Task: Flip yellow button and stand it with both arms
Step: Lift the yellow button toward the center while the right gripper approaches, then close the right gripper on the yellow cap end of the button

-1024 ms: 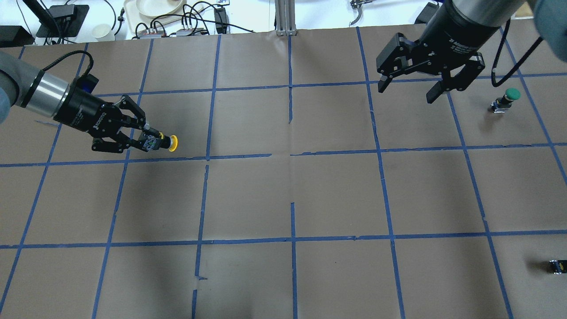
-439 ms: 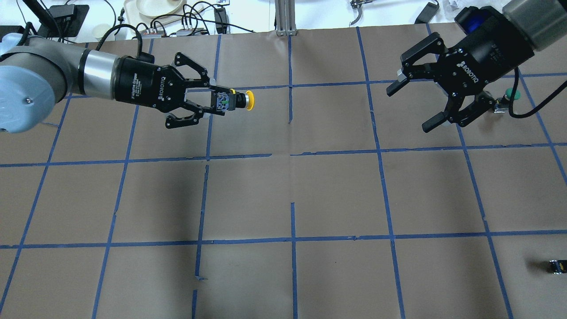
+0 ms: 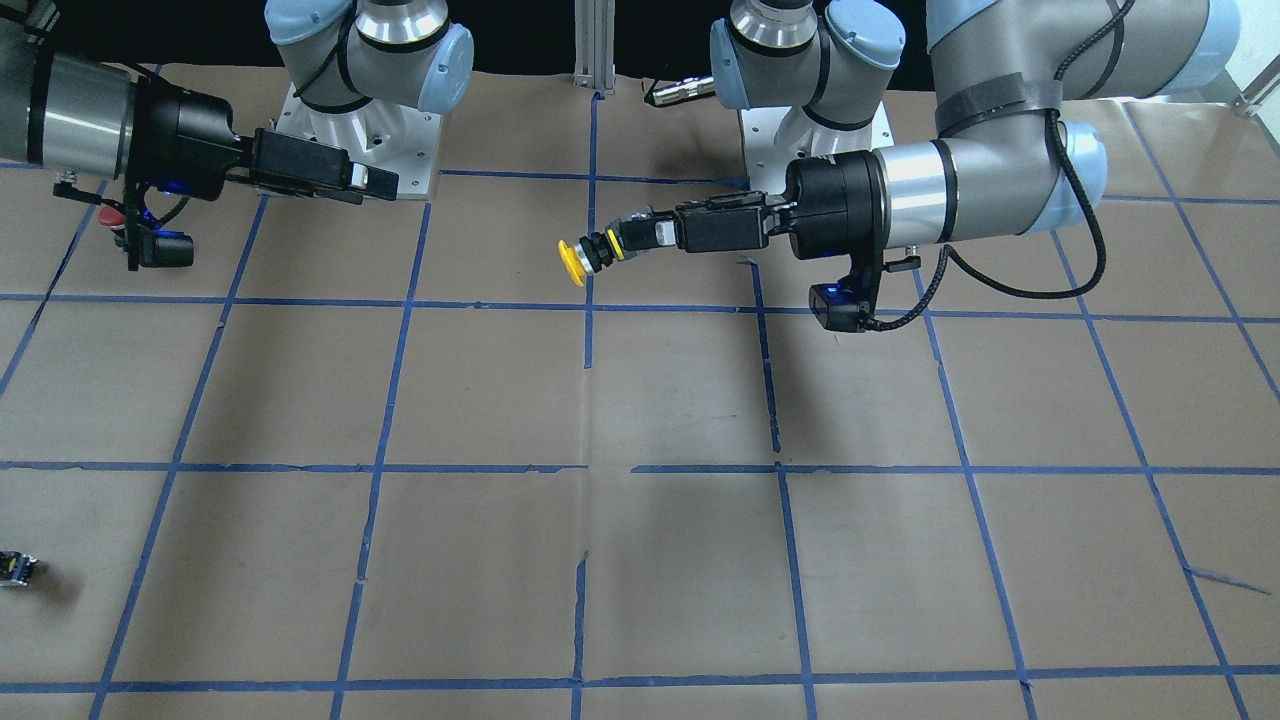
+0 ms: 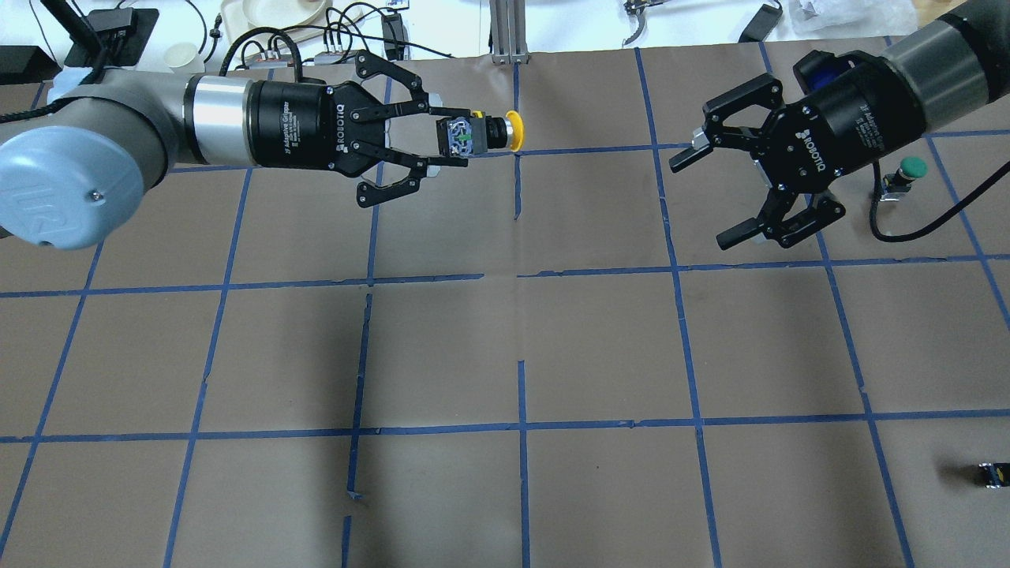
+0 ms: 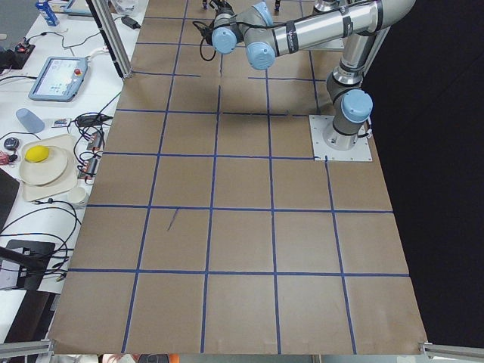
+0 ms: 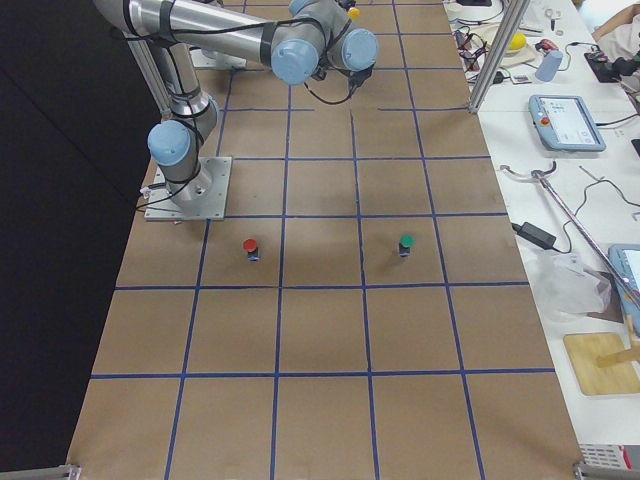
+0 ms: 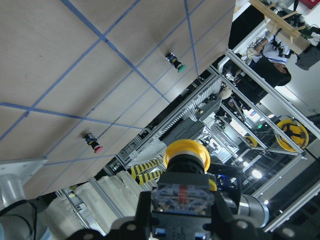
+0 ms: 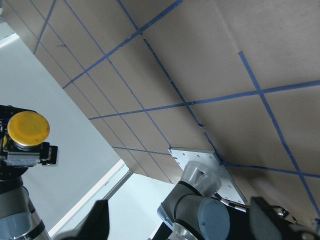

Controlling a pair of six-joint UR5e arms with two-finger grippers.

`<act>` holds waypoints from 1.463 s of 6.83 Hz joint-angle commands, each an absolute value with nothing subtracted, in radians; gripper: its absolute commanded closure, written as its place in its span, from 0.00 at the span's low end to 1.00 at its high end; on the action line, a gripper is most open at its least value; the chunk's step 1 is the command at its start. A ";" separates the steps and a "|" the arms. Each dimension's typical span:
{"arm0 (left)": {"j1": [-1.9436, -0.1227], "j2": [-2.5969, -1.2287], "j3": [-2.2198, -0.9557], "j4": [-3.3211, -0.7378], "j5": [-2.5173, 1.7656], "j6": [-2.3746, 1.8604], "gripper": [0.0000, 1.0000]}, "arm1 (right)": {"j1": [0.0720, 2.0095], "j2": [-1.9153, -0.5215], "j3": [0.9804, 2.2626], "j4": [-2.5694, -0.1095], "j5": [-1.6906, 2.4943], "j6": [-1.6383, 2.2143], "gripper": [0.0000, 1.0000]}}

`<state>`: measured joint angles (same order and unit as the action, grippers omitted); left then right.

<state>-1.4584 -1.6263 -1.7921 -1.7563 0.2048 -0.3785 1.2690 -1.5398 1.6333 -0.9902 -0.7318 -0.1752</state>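
My left gripper (image 4: 454, 142) is shut on the black and grey base of the yellow button (image 4: 513, 131) and holds it in the air, on its side, over the far middle of the table. The cap points toward my right arm. In the front-facing view the button (image 3: 572, 262) sticks out past the left gripper (image 3: 640, 236). The left wrist view shows its cap (image 7: 187, 152) above the base. My right gripper (image 4: 706, 199) is open and empty, about one grid square away, facing the button. The right wrist view shows the cap (image 8: 27, 127) at its left edge.
A green-capped button (image 4: 907, 173) stands at the far right behind my right gripper. A red-capped button (image 6: 250, 246) stands near the right arm's base. That button's base shows at the near right edge of the top view. Cables and dishes lie beyond the far table edge.
My left arm has lifted the yellow button off the left side and carried it to the far middle. My right gripper has turned its open jaws toward the button.
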 commanded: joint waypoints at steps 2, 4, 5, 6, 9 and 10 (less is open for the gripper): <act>-1.502 -1.611 -1.877 -1.749 0.063 -0.411 0.99 | 1.272 -1.525 1.663 -1.029 -0.406 -0.342 0.01; -1.522 -1.586 -1.904 -1.752 0.025 -0.416 0.99 | 1.272 -1.570 1.681 -1.023 -0.299 -0.333 0.01; -1.535 -1.591 -1.910 -1.744 0.017 -0.432 0.99 | 1.263 -1.600 1.722 -1.034 -0.296 -0.348 0.00; -1.543 -1.594 -1.911 -1.744 -0.030 -0.437 0.99 | 1.267 -1.603 1.780 -1.066 -0.250 -0.386 0.00; -1.551 -1.592 -1.908 -1.743 -0.054 -0.474 0.99 | 1.296 -1.612 1.842 -1.183 -0.138 -0.423 0.02; -1.557 -1.597 -1.908 -1.741 -0.055 -0.474 0.99 | 1.313 -1.612 1.850 -1.183 -0.138 -0.429 0.03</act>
